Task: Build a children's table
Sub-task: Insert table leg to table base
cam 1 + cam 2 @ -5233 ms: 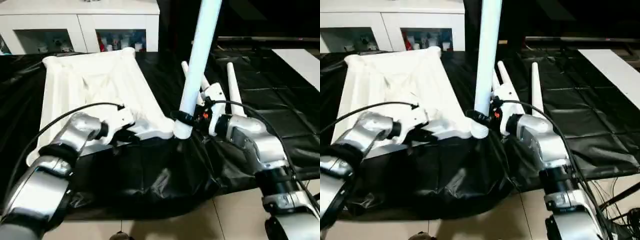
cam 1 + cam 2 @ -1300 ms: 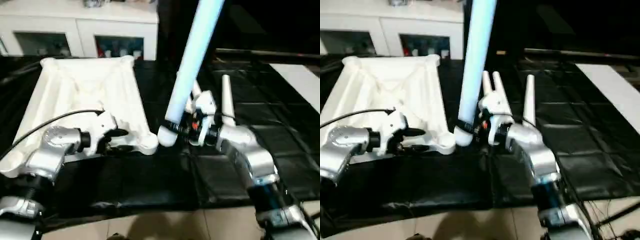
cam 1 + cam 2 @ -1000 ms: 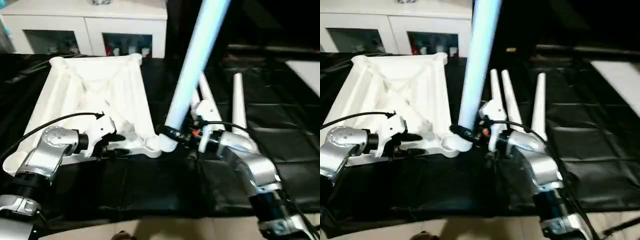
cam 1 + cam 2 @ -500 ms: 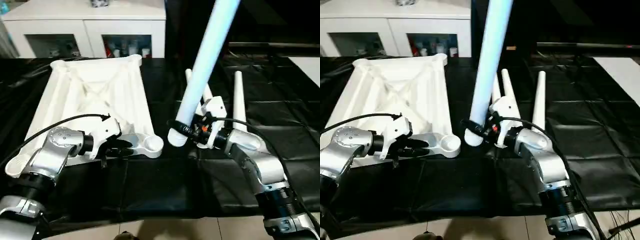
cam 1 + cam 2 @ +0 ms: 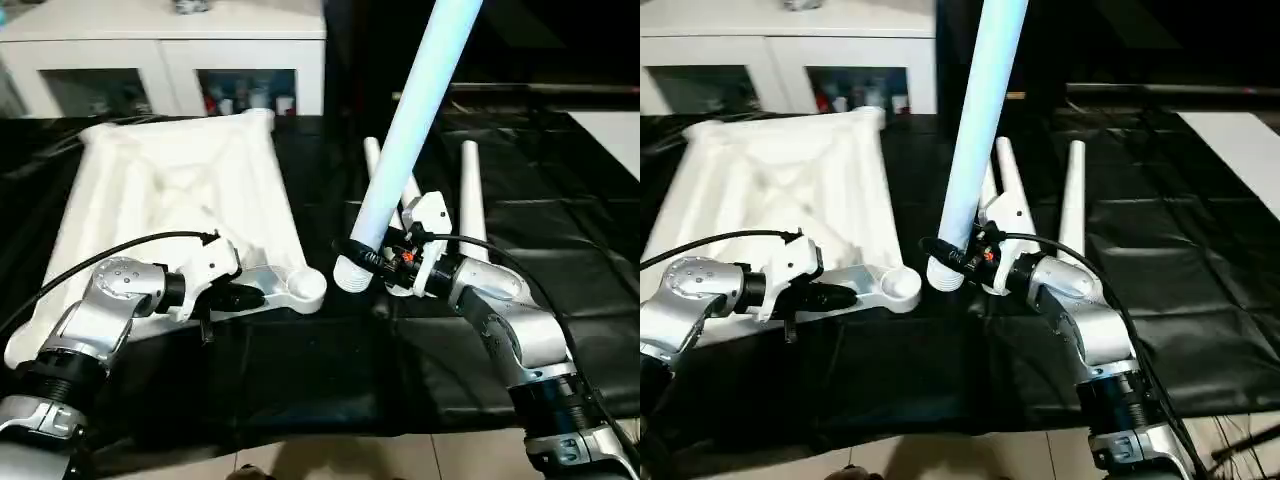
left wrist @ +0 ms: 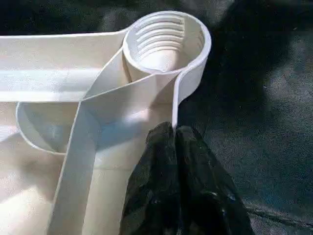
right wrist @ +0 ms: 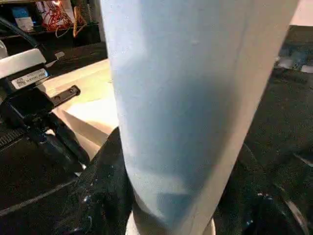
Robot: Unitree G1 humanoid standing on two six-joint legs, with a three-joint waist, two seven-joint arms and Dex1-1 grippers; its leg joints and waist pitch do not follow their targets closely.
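Two tools are at work here, and you hold a part in each. Your left tool (image 6: pixel 173 134) is pinched together on the thin rim wall of the children's table top (image 5: pixel 180 190), just beside the near corner socket (image 5: pixel 303 288), whose inner threads show clearly in the left wrist view. The top lies upside down on the black-sheeted table (image 5: pixel 330 370), with its near corner at the front of the sheet. Your right tool (image 5: pixel 940 252) is clamped round the thick end of one leg (image 5: pixel 405 130), which stands steeply tilted with its ribbed end just beside the socket but not yet over it. Three spare legs (image 5: pixel 470 200) lie side by side on the sheet behind your right wrist.

Judging by the look of it, the plastic is light, hollow and smooth, so expect the leg to slip or twist in the grip if you push hard off-axis (it is long, and the free end will swing). Keep hold low, close to the ribbed end, as you do now. The rim wall is thin and will likely flex, so treat your left grip as a steadying hold only. The leg probably needs standing more upright over the socket before it goes in.
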